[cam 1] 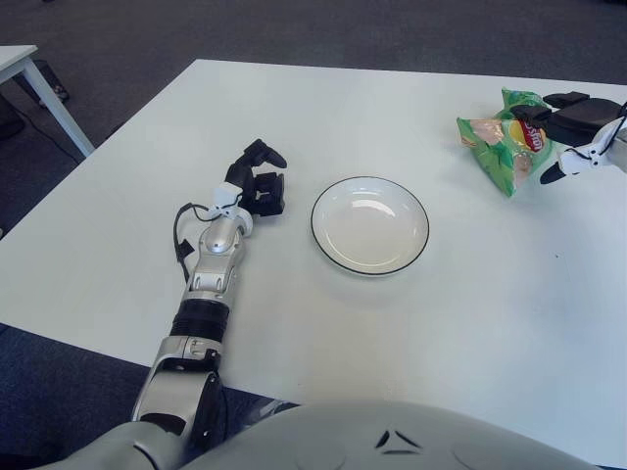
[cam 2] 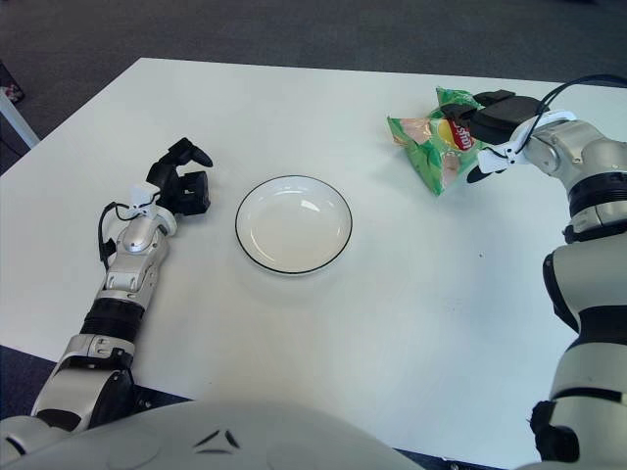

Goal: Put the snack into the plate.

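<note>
A green snack bag [cam 1: 493,147] is at the far right of the white table, tilted, well to the right of the plate. My right hand [cam 1: 556,137] is open at the bag's right edge, with a dark finger over the top and a black-tipped thumb at its near right side; it also shows in the right eye view [cam 2: 487,137]. The white plate [cam 1: 370,224] with a thin dark rim sits empty in the middle of the table. My left hand [cam 1: 260,184] shows just left of the plate, fingers curled and holding nothing.
The white table [cam 1: 323,108] fills most of the view, with dark carpet beyond its far and left edges. A corner of a second white table [cam 1: 15,59] stands at the far left.
</note>
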Motion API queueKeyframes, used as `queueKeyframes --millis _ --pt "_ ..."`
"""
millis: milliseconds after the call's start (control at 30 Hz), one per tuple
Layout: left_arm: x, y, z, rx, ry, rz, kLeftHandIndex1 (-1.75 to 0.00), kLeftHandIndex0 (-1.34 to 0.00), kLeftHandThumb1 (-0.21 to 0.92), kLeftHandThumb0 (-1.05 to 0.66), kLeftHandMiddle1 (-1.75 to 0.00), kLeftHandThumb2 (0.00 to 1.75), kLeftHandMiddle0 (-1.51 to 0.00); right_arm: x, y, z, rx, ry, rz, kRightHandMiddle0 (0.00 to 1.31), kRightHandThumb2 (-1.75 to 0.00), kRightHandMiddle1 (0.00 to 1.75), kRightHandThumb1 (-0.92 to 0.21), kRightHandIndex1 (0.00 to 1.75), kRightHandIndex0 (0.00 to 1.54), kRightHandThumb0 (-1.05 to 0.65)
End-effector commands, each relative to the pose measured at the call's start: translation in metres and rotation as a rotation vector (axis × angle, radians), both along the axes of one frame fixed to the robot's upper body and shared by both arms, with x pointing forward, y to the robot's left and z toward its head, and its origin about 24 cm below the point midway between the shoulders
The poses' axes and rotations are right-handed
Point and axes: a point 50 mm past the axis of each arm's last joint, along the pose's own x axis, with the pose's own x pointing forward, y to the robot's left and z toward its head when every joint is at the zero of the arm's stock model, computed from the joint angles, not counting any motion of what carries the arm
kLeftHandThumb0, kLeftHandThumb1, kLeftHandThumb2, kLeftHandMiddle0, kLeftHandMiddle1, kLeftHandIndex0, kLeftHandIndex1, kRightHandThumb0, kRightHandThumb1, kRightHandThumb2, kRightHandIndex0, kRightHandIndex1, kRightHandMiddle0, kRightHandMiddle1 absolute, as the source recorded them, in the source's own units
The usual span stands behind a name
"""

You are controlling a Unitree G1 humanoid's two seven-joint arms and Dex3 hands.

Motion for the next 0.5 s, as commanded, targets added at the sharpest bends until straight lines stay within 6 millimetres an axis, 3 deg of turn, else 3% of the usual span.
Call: queueKeyframes --millis 0,467 --pt "-0.0389 -0.0038 -0.0647 -0.05 0.236 0.033 -1.75 -0.53 0.42 -0.45 -1.75 1.19 -1.22 0.0045 0.0046 -0.0022 -0.033 -0.015 0.005 0.0 -0.13 0.0 -0.81 0.0 0.0 -1.05" --pt "-0.0409 -0.0049 -0.0625 -0.037 0.233 0.054 -1.75 -0.52 0.43 -0.44 -1.75 1.17 -1.2 0.0062 0.0067 -0.0069 -0.034 -0.032 0.007 0.0 -0.13 0.0 -0.84 0.0 0.0 -1.05"
